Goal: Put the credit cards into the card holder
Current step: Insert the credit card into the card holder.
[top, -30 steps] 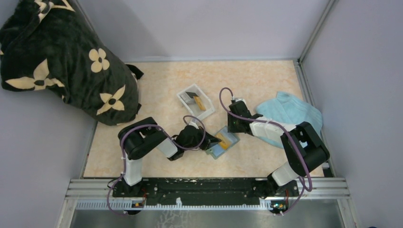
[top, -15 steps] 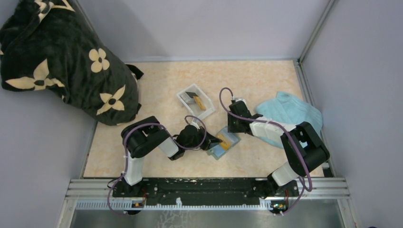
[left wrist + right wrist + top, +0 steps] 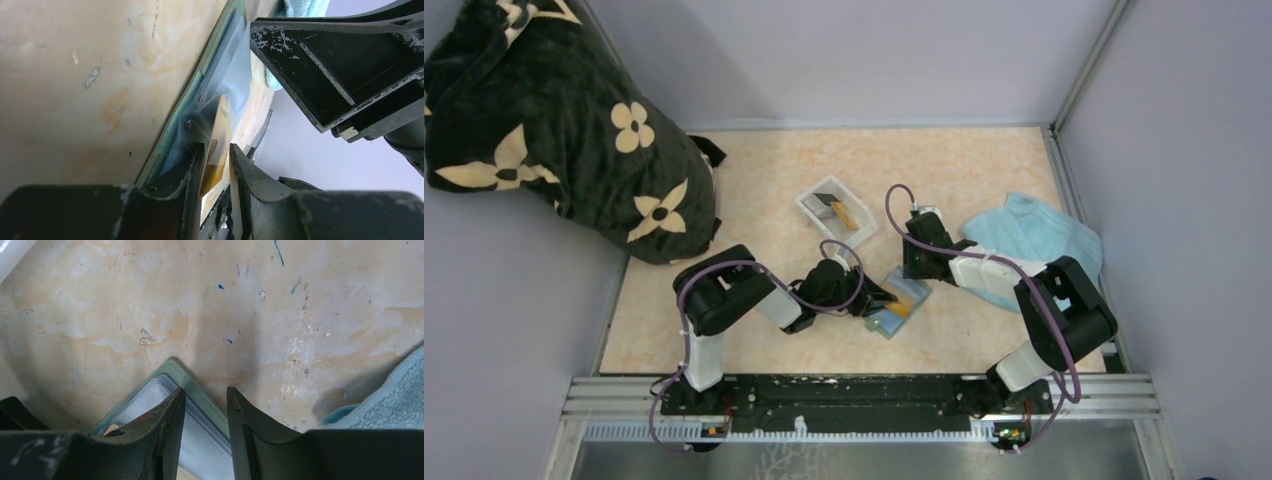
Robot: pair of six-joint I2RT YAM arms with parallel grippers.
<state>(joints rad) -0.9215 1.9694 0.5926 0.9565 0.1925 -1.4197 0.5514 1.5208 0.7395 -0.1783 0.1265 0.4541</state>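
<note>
The card holder (image 3: 902,300) lies open on the table, grey-green rim (image 3: 172,365) up and pale blue slots showing. An orange-yellow credit card (image 3: 896,309) rests on its inner face. In the left wrist view this card (image 3: 220,125) stands edge-on between the fingers of my left gripper (image 3: 216,146), which is open, with a gap between the card and the right finger. The card's far end lies against the holder's clear slot (image 3: 227,75). My right gripper (image 3: 205,390) is open, its tips down on the holder's far corner. Two more cards, one dark (image 3: 828,205) and one orange (image 3: 849,217), lie in the white tray.
The white tray (image 3: 809,205) sits just behind the holder. A light blue towel (image 3: 1034,240) lies to the right, beside the right arm. A black flowered blanket (image 3: 554,130) fills the back left corner. Walls close the table at the back and on both sides.
The left gripper's jaws have parted from the orange card, which now lies lower on the holder. The right gripper has stayed on the holder's corner.
</note>
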